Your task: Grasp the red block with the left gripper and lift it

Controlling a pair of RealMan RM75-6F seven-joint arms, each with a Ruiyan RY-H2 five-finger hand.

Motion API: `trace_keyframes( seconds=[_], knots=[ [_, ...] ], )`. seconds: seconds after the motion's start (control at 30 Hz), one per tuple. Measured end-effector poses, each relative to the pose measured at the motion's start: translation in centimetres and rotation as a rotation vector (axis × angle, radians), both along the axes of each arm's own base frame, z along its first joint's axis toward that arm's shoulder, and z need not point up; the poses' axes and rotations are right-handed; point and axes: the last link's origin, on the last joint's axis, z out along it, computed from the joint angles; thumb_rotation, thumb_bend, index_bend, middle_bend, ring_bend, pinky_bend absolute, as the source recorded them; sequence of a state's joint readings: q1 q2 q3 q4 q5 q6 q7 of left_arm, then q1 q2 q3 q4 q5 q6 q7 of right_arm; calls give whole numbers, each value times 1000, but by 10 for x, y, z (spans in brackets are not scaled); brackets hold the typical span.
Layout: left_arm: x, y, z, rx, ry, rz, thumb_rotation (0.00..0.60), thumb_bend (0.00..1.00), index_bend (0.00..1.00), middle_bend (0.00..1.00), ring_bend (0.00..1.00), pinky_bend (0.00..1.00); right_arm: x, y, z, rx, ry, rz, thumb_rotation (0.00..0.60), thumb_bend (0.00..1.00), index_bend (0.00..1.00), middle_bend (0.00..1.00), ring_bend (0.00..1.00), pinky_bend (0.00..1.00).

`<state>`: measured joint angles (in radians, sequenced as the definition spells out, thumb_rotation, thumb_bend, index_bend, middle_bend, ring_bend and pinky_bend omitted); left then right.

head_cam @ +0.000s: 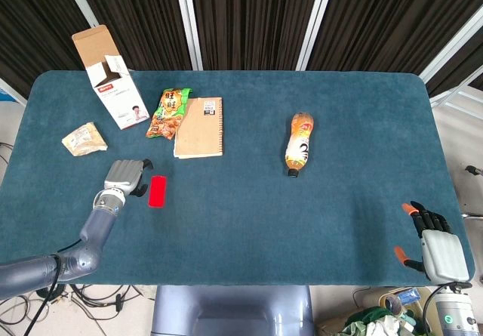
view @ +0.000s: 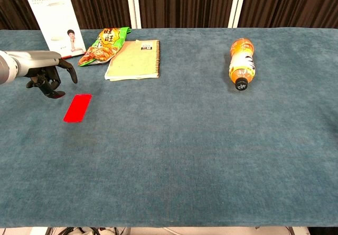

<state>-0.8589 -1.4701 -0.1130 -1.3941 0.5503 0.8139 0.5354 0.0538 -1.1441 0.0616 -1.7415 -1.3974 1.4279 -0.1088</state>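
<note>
Grey-shelled hand (head_cam: pixel 124 176), black fingers (view: pixel 48 84)

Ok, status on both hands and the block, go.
Left hand open beside red block, not gripping. Block flat on table, unlifted. Right hand open at table's edge, idle. Nothing in the way.

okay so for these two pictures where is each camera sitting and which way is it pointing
Head view: high above the near edge, looking steeply down on the table; shows left hand, its arm, and right hand.
Chest view: lower, looking forward across the table toward the curtain; shows only the left hand.
Shared: red block, notebook, bottle, snack bag, box.
</note>
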Motion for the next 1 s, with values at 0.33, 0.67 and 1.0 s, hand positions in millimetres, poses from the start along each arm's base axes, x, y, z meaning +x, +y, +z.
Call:
trace_keyframes(
  seconds=[0.33, 0.67, 1.0],
  knots=[
    [10, 2, -2, 0, 7, -17, 600, 345, 324, 826, 825, 759, 1, 0, 0, 5, -4, 3, 600, 174, 165, 90, 141, 121],
    [12, 8, -11, 8, 10, -3, 600, 339, 372, 837, 833, 764, 0, 1, 1, 0, -4, -1, 600, 174, 166, 91, 141, 121],
    [15, 13, -20, 3, 7, -12, 600, 389, 405, 841, 836, 764, 0, 0, 0, 0, -9, -7, 600, 175, 165, 91, 141, 121]
  ],
)
